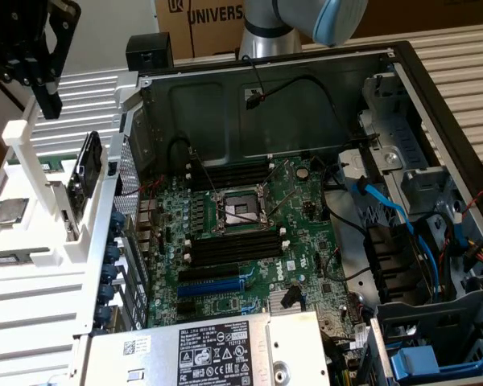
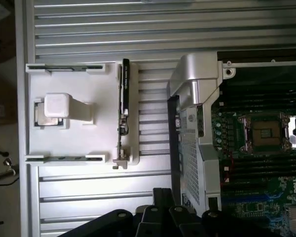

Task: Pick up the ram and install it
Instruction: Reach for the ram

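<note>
At the exterior view's far left, your gripper point(image 1: 48, 106) hangs above the white holder point(image 1: 32, 241). Its fingers are pressed together with nothing between them. It is apart from the ram point(image 1: 87, 170), which sits lower down. The ram stands on its long edge in the holder, one stick at the far edge and one at the near edge.

In the wrist view you see the ram point(image 2: 123, 94) edge-on as two dark strips. They run along the top and bottom edges of the holder point(image 2: 84, 79), and the gripper point(image 2: 163, 207) is well short of them. On the holder's left part lies what looks like a processor chip point(image 1: 8, 211), though the view is too soft to be sure.

Moving right into the open case, the motherboard point(image 1: 306, 233) lies flat with the processor socket point(image 1: 237, 211) near its middle. One bank of black memory slots point(image 1: 229, 173) lies on the socket's far side and a second bank point(image 1: 233, 248) on its near side. The ram is not yet in either bank. A blue expansion slot point(image 1: 217, 283) lies nearer still, just beyond the labelled power supply point(image 1: 209, 350). At the right, blue cables point(image 1: 386, 205) run down past the drive bays.
</note>
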Robot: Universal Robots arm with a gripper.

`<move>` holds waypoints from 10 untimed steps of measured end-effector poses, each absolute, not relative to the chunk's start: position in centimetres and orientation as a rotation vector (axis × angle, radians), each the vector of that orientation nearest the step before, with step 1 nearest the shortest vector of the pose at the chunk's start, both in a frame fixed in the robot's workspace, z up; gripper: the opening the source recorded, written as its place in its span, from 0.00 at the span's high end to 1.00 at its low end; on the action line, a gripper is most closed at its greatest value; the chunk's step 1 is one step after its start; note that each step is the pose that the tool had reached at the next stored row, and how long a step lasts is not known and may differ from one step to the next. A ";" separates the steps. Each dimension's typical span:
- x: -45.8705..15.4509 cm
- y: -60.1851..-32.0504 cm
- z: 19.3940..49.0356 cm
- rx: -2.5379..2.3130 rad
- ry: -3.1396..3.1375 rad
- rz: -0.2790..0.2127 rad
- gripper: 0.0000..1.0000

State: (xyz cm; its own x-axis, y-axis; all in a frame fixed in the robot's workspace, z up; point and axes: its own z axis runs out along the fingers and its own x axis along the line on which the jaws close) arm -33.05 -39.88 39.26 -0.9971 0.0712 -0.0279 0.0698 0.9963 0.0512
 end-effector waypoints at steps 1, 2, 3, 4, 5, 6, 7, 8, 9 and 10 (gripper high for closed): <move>-33.5 -39.9 39.3 0.110 3.109 0.078 0.90; -34.0 -39.9 39.3 0.110 3.109 0.078 0.90; -34.4 -39.9 39.3 0.110 3.109 0.078 0.90; -34.9 -39.9 39.3 0.110 3.109 0.078 0.90; -35.4 -39.9 39.3 0.110 3.109 0.078 0.90; -35.8 -39.9 39.3 0.110 3.109 0.078 0.90; -36.3 -39.9 39.3 0.110 3.109 0.078 0.90; -36.7 -39.9 39.2 0.110 3.109 0.078 0.90; -37.2 -39.9 39.2 0.110 3.109 0.078 0.90; -37.6 -39.9 39.2 0.109 3.109 0.078 0.90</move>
